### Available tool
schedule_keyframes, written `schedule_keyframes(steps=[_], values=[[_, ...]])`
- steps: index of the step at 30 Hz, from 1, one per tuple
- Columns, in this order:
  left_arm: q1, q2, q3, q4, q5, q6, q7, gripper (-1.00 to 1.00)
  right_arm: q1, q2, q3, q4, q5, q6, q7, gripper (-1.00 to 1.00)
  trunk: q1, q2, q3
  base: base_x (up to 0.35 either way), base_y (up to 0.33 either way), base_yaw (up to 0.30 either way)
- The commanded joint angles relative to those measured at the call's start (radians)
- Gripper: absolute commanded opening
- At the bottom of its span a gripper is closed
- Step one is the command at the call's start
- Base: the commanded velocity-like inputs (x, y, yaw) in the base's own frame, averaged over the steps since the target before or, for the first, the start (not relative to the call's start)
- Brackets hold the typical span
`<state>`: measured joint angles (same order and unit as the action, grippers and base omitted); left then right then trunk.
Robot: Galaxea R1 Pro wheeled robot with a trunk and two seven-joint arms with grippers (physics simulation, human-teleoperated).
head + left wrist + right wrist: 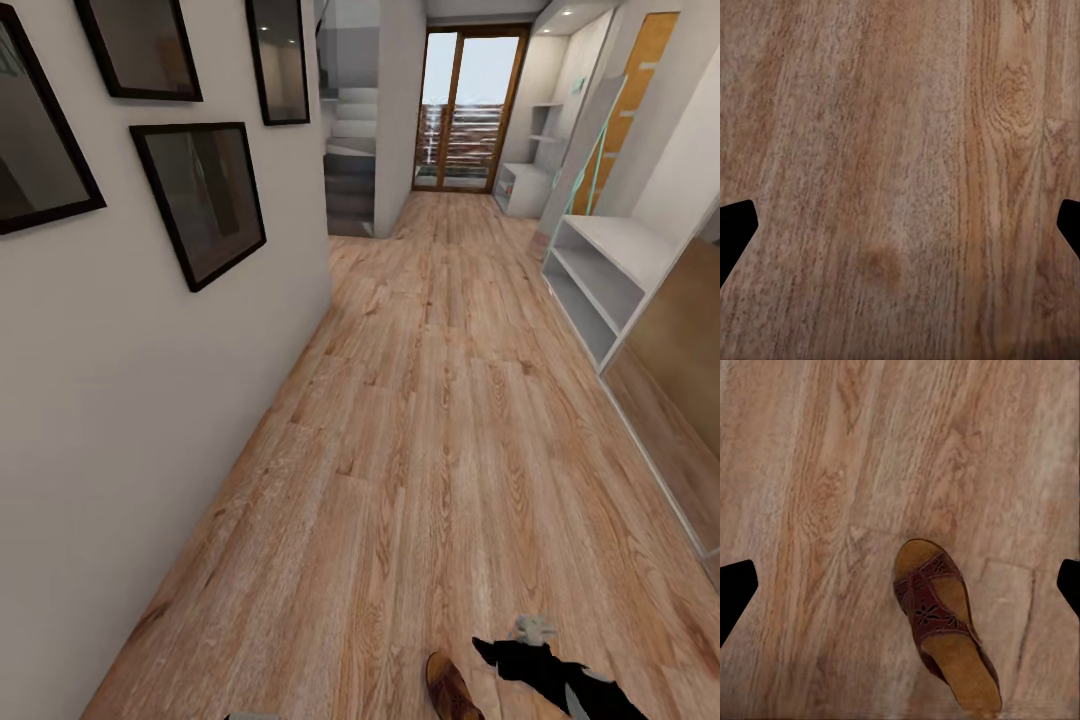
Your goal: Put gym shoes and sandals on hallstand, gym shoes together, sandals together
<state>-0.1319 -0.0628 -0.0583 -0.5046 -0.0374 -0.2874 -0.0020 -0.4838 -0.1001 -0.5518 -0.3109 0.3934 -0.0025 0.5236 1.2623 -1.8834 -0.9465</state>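
Note:
One brown sandal (450, 685) with a tan insole and a patterned reddish strap lies on the corridor floor (430, 430) at the near edge of the head view. My right gripper (907, 577) hangs open above this sandal (941, 622), well apart from it, and its black fingers (736, 589) stand wide at both sides. My left gripper (900, 225) is open over bare planks. The hallstand (522, 188) stands far down the corridor on the right, near the glass door, with staggered wall shelves above it. The gym shoes are out of view.
A white wall with dark framed pictures (200, 200) runs along the left. A similar low white shelf unit (600, 270) and a wood-panelled cabinet (680, 350) line the right side. Stairs (350, 170) and a glass door (470, 105) close the far end.

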Motion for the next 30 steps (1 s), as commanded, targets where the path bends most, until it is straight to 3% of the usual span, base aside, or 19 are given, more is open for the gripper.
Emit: schedule_keyframes(steps=[1,3,7,9,11,14,18,21,26,30], values=[[0.0,0.0,0.0,0.0,0.0,0.0,0.0,1.0,0.001,0.001,0.002,-0.048,0.002,0.054,0.0,1.0,0.0,0.0,0.0,0.0,0.0,0.0],[0.0,0.0,0.001,-0.001,0.001,0.0,0.0,1.0,0.001,0.001,0.005,-0.17,0.004,0.182,0.0,1.0,0.0,0.0,0.0,0.0,0.0,0.0],[0.0,0.0,0.003,-0.001,0.001,0.0,0.0,1.0,0.001,0.002,0.009,-0.346,0.014,0.333,0.0,1.0,0.0,0.0,0.0,0.0,0.0,0.0],[0.0,0.0,0.004,-0.001,0.001,0.0,0.0,1.0,0.001,0.003,0.012,-0.419,0.039,0.41,0.0,1.0,0.0,0.0,0.0,0.0,0.0,0.0],[0.0,0.0,0.005,-0.002,0.002,0.0,0.0,1.0,0.001,0.004,0.02,-0.46,0.084,0.485,0.0,1.0,0.0,0.0,0.0,0.0,0.0,0.0],[0.0,0.0,0.006,-0.002,0.001,0.0,0.0,1.0,0.001,0.006,0.049,-0.487,0.19,0.591,-0.002,1.0,0.0,0.0,0.0,0.0,0.0,0.0],[0.0,0.0,0.006,-0.003,0.0,0.001,0.0,1.0,-0.003,0.008,0.091,-0.494,0.324,0.649,-0.002,1.0,0.0,0.0,0.0,0.0,0.0,0.0],[0.0,0.0,0.006,-0.004,-0.001,0.001,0.0,1.0,-0.005,0.012,0.105,-0.496,0.385,0.662,0.002,1.0,0.0,0.0,0.0,0.0,0.0,0.0],[0.0,0.0,0.007,-0.004,-0.001,0.001,0.0,1.0,-0.005,0.016,0.14,-0.498,0.418,0.668,0.006,1.0,0.0,0.0,0.0,0.0,0.0,0.0],[0.0,0.0,0.008,-0.005,0.002,0.001,0.0,1.0,-0.005,0.023,0.21,-0.498,0.426,0.669,0.007,1.0,0.0,0.0,0.0,0.0,0.0,0.0]])
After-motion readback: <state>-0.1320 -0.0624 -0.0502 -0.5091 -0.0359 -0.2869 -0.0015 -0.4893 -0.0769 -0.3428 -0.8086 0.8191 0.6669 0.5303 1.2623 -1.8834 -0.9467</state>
